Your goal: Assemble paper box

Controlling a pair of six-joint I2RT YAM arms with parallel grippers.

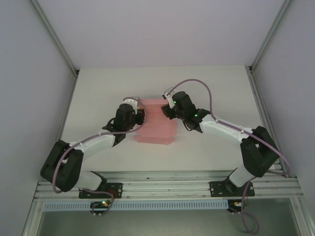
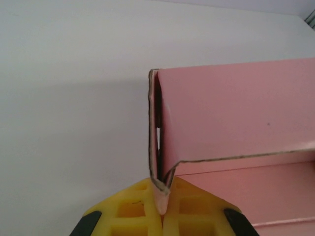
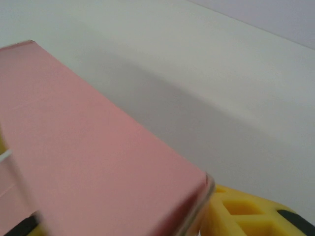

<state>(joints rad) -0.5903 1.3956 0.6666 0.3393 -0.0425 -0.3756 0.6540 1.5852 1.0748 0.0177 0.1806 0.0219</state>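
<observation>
We see the left gripper [image 2: 161, 199] with its yellow fingers [image 2: 133, 209] pinched tight on a folded edge of the pink paper box [image 2: 236, 113]. The right gripper [image 1: 166, 110] meets the box's upper right corner, but it is not gripping yet. The box is at the centre of the top view, between both grippers, on the white table [image 1: 98, 88].

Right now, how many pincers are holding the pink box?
1. The left pincer pinches a folded corner on the left of the paper box; the right pincer is at its far right edge but not gripping yet.
</observation>
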